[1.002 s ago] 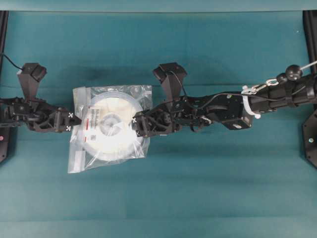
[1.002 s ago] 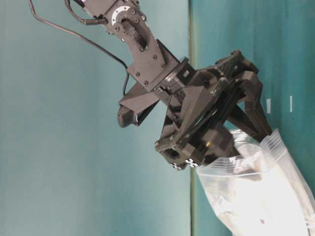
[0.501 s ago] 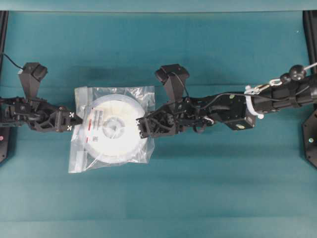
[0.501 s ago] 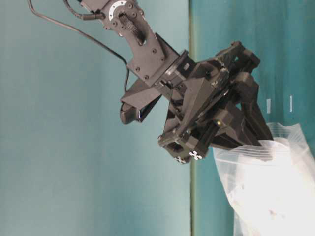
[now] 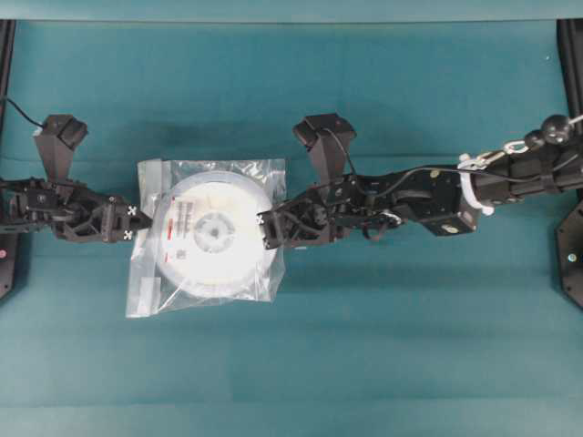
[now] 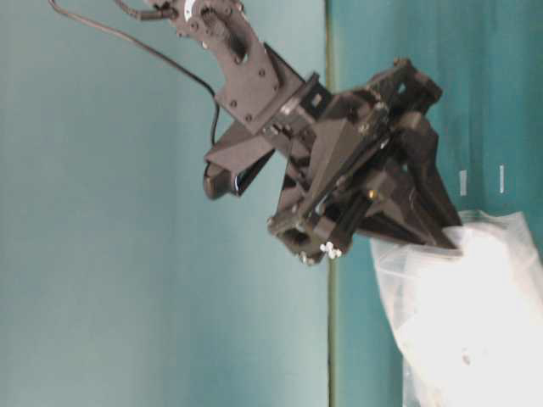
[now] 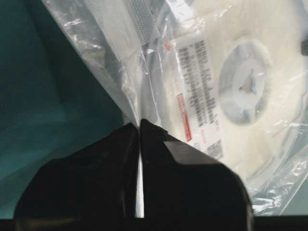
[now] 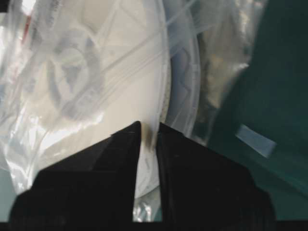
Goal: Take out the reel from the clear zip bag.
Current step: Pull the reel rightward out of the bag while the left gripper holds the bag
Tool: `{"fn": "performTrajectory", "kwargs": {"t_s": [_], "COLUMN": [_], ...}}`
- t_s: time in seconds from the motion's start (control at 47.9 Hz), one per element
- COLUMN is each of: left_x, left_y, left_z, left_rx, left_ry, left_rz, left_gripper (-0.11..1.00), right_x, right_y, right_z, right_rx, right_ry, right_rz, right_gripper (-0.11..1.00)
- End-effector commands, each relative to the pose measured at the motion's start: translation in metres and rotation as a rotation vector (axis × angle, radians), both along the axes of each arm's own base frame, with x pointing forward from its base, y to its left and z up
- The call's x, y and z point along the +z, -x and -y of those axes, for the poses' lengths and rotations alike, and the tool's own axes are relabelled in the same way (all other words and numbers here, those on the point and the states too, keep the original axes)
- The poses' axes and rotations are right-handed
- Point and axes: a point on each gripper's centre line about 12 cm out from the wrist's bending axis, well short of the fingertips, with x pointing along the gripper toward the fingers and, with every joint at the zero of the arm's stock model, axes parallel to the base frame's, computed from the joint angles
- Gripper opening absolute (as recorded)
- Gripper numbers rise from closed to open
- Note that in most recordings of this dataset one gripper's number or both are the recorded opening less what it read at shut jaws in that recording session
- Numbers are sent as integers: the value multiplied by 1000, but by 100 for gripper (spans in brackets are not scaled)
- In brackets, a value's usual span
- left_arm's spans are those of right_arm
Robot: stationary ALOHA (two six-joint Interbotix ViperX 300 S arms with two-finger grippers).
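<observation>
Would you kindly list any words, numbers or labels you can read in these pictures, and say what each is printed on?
None can be read.
Label on the reel, inside the clear zip bag: several lines of small dark print, too blurred to read.
Red strip on that label: lettering too small to read.
Small code block at the label's lower end: not legible.

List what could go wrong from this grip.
The right tool seems shut on the flat white plastic reel inside the clear crinkly zip bag, though pulling may still drag both. The left tool pinches only thin film at the bag's edge, which might slip or tear.
</observation>
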Motion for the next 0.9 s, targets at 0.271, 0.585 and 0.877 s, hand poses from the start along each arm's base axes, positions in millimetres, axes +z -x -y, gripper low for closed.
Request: {"fn": "performTrajectory", "kwargs": {"t_s": [0.271,0.585,0.877], "left_x": [5,4,5], "left_y": [-5,-5,-5], "left_z": [0,0,0], "left_rx": [-7,-7,-8], "left_ry": [-7,-7,-8], "left_rz": [22,19,22], "left_gripper": [1,1,1], "right_x": [9,7,8], "right_y": [22,47,76], "right_z": [-2,-2,-2], "right_rx": [2,-3,-15], "right_ry": [9,10,8], "right_rz": [8,-14,-29], "right_gripper": [12,4,4]}}
